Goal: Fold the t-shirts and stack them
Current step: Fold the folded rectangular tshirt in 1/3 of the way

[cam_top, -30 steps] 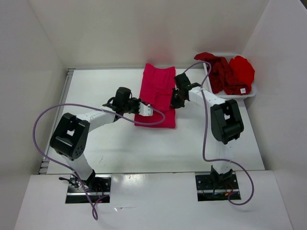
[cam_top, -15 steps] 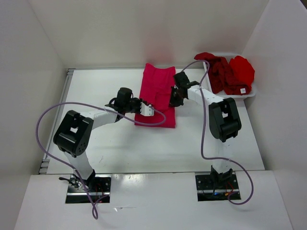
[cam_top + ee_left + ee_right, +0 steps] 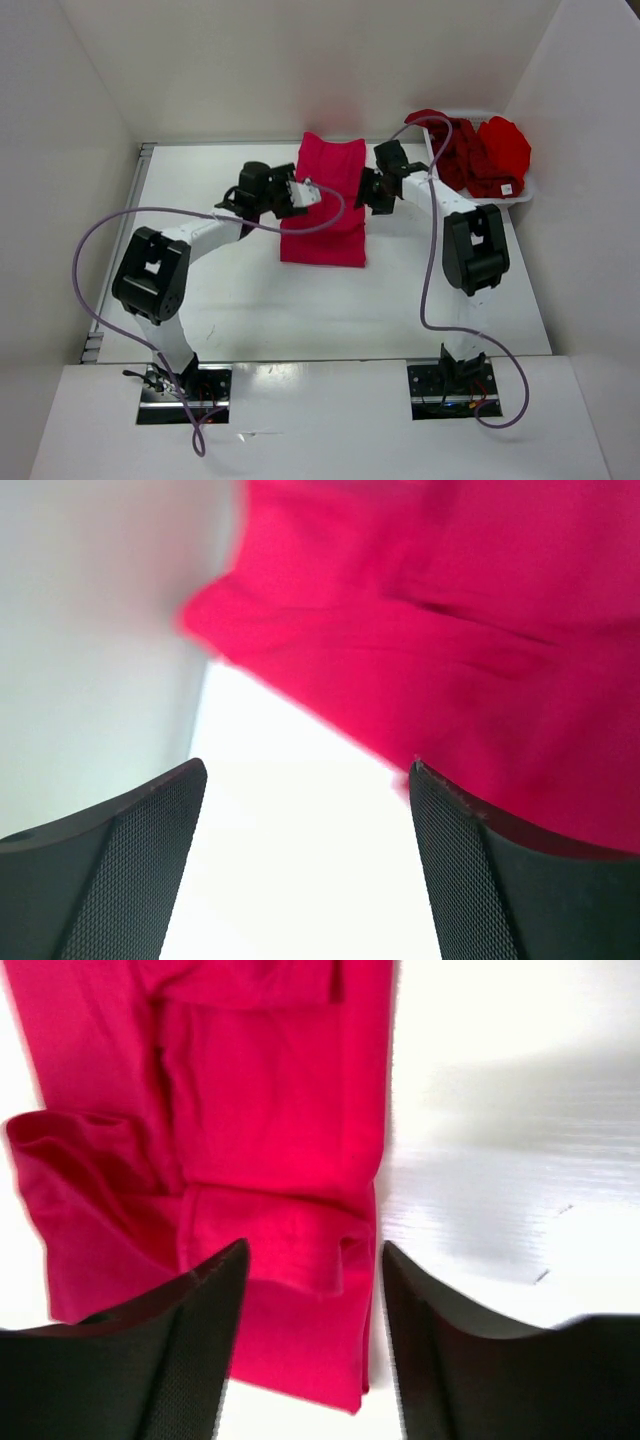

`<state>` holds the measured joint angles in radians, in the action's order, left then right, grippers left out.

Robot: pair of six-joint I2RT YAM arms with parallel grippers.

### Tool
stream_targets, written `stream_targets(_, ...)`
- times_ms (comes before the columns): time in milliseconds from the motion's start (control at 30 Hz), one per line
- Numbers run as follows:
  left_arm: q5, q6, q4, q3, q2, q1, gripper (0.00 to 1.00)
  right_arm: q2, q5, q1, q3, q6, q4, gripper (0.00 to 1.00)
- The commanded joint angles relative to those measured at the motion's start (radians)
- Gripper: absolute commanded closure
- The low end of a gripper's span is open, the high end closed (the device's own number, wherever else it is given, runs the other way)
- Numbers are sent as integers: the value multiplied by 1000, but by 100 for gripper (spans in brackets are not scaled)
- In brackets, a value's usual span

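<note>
The left claw (image 3: pixel 305 193) and right claw (image 3: pixel 366 190) are held open, with nothing gripped. The folded crimson t-shirt (image 3: pixel 325 218) is laid on the table (image 3: pixel 230 290) between them. Two redder t-shirts (image 3: pixel 480 150) are heaped in the basket (image 3: pixel 527 192) beyond the right claw.

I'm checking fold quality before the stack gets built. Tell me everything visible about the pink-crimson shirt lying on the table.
The pink-crimson shirt is soft matte cloth, folded into a long narrow rectangle lying flat on the white table, toward the back centre. Overlapping layers and shallow creases show on top. The open left pincer hangs at its left edge, the open right pincer at its right edge; neither grips it.
</note>
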<state>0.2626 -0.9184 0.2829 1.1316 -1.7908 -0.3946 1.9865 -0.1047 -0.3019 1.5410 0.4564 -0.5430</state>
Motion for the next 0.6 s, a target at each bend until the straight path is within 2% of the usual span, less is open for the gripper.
stream_targets(0, -46, 225, -61, 120, 125, 54, 11, -141, -1, -11, -42, -39, 11, 41)
stream_targets(33, -46, 245, -108, 131, 145, 75, 11, -161, -1, -35, -64, -39, 11, 51)
stream_targets(100, -46, 304, -244, 131, 206, 102, 11, -204, 11, -77, -109, -65, -3, 62)
stream_targets(233, -36, 401, -407, 4, 333, 167, 11, -195, 42, -236, -136, -87, -44, 84)
stream_targets(267, -36, 424, -419, -22, 355, 192, 11, -175, 54, -296, -136, -87, -54, 87)
stream_targets(367, -3, 506, -442, -99, 421, 235, 11, -137, 79, -342, -122, -61, -45, 96)
stream_targets(567, 10, 561, -433, -156, 467, 253, 11, -3, 63, -342, -12, -47, -44, 99)
